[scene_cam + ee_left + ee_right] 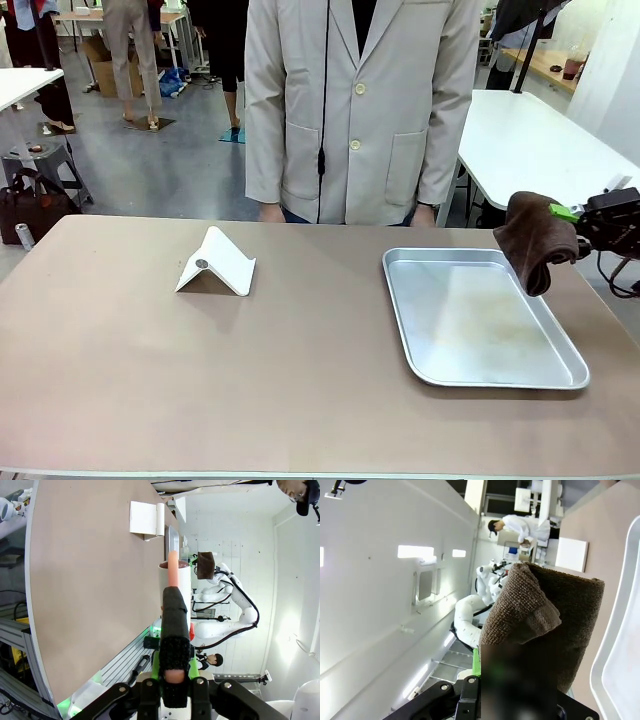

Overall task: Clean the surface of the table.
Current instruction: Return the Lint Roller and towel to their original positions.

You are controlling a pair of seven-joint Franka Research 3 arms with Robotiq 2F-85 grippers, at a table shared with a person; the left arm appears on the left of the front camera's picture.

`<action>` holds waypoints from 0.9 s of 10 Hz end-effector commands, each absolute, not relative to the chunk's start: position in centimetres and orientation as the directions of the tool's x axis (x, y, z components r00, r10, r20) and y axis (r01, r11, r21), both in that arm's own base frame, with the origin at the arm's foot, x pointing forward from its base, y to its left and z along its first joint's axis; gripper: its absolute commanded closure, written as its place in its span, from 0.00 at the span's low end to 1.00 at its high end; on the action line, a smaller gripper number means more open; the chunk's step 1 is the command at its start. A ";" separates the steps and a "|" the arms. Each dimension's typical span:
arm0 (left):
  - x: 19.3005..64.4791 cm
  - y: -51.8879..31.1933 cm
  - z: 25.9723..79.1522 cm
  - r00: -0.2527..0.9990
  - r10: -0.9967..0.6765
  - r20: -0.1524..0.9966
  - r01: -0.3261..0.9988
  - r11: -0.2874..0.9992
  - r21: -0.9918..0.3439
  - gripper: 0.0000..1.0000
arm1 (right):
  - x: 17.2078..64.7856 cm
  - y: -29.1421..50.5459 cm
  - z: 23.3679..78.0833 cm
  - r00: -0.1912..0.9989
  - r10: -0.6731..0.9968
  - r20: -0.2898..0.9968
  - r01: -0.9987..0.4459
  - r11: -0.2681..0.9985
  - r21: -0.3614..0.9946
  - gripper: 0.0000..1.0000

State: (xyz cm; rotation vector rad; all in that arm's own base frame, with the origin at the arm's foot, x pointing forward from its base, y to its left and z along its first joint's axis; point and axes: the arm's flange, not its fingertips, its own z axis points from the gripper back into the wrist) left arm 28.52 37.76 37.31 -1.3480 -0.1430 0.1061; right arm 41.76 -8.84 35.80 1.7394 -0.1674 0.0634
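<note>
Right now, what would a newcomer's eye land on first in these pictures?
The brown cloth bunched in the right gripper, hanging by the far right corner of the silver tray. Then the white folded stand left of centre on the table, and the person's pale coat behind.

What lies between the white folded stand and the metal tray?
Nothing: the front view shows only bare table between the white stand and the tray.

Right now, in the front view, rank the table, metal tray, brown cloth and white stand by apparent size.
1. table
2. metal tray
3. brown cloth and white stand: about alike, left unranked.
</note>
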 end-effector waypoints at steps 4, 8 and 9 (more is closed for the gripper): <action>31.9 26.3 42.2 0.983 0.125 0.130 0.086 0.312 -0.946 0.78 | 45.0 2.4 39.1 0.973 0.026 0.228 -0.227 -0.045 0.973 0.93; 34.3 13.1 45.3 0.987 0.049 0.152 0.103 0.527 -0.844 0.78 | 45.6 11.7 38.3 0.950 0.132 0.282 -0.293 0.072 0.953 0.93; 34.8 10.6 45.7 0.989 0.029 0.145 0.105 0.554 -0.826 0.78 | 45.5 13.6 37.8 0.956 0.124 0.266 -0.278 0.091 0.956 0.93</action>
